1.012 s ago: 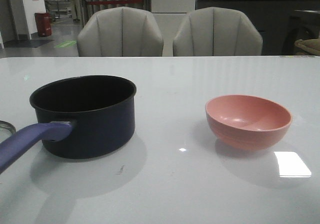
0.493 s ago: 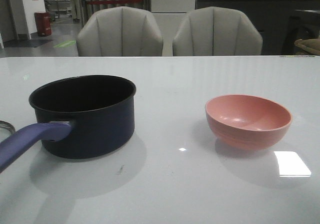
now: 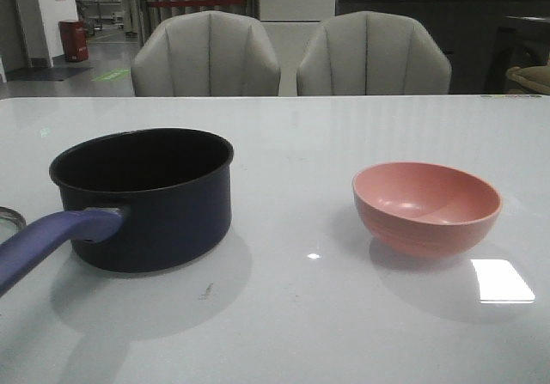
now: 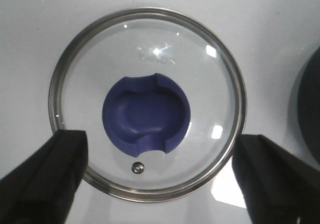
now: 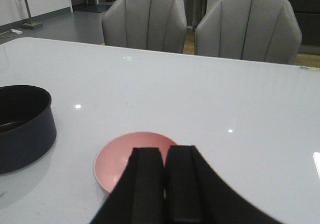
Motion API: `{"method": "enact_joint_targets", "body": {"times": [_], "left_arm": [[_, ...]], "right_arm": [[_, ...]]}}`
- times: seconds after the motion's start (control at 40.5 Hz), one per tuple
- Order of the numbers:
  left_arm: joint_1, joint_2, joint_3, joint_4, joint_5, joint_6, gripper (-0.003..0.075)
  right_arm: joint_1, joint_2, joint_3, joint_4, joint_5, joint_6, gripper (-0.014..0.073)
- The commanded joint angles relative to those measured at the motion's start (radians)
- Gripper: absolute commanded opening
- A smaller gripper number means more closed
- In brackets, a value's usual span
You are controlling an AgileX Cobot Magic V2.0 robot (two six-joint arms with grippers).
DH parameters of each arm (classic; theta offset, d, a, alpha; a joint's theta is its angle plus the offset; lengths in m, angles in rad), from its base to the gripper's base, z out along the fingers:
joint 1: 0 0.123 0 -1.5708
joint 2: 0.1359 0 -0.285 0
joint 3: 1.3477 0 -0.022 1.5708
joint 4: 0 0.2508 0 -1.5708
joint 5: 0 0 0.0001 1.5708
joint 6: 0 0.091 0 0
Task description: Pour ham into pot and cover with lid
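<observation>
The pot (image 3: 142,197) stood on the left of the counter (image 3: 292,315), handle pointing near-left, and the bowl (image 3: 427,205) sat well apart to its right. Between the earlier front pictures and this one, the pot had shifted very slightly and little else had changed, so the pour had seemingly not begun. No ham was visible in the bowl from any view; its contents could not be confirmed. The lid (image 4: 147,131) lay flat on the counter, knob (image 4: 146,113) up, just left of the pot, with only its rim edging into the front view. The left claw (image 4: 155,179) hung above it, spread wide. The right claw (image 5: 164,184) was closed, empty, near the bowl.
</observation>
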Motion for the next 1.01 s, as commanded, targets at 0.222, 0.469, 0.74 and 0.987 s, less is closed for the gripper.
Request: {"method": "enact_joint_targets", "body": {"times": [0.222, 0.469, 0.74, 0.987], "left_arm": [[0.061, 0.052, -0.067, -0.027, 0.063, 0.030, 0.0603], [0.061, 0.063, -0.075, -0.102, 0.040, 0.117, 0.0603], [0.061, 0.122, -0.075, -0.105, 0.035, 0.117, 0.0603], [0.061, 0.153, -0.086, -0.109, 0.006, 0.117, 0.0603]], "right_arm": [[0.001, 0.004, -0.029, -0.001, -0.079, -0.009, 0.0147], [0.001, 0.004, -0.029, -0.001, -0.079, -0.009, 0.0147], [0.001, 0.004, -0.029, -0.001, -0.079, -0.009, 0.0147], [0.001, 0.004, -0.029, -0.001, -0.079, -0.009, 0.0147]]}}
